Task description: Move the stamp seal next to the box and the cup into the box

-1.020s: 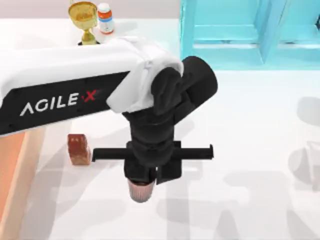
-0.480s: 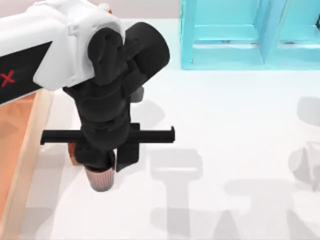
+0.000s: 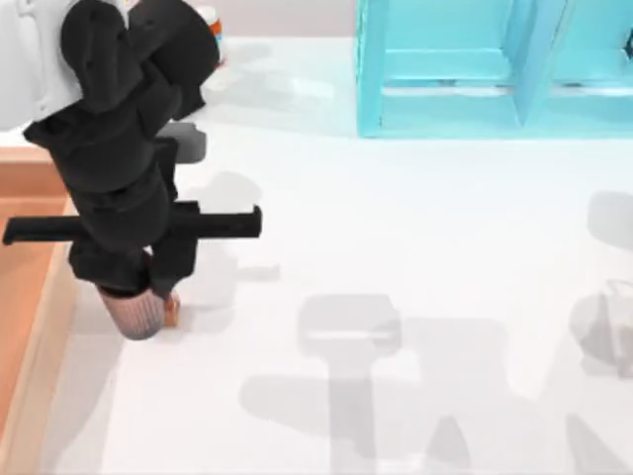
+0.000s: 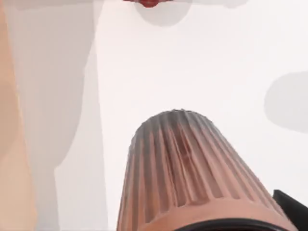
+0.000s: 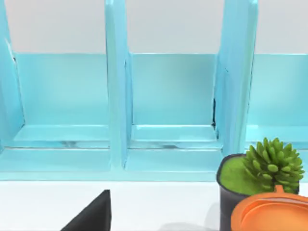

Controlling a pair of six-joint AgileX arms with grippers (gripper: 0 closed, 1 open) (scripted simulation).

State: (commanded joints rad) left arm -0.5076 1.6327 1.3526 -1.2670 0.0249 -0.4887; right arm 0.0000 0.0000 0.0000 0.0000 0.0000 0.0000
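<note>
The left gripper has its fingers clamped on the small ribbed coppery-brown cup, held upright just above the white surface. The big orange-tan wooden box lies at nine o'clock, its thick rim just beside the cup. The small reddish-brown stamp seal peeks out at three o'clock.

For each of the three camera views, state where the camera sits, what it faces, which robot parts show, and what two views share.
Top view: overhead, facing down; left gripper carrying the cup toward the box.
Left wrist view: on the left arm, facing down along the cup.
Right wrist view: on the right arm, facing the shelf.
Shared: cup in top and left wrist; shelf in top and right wrist.
</note>
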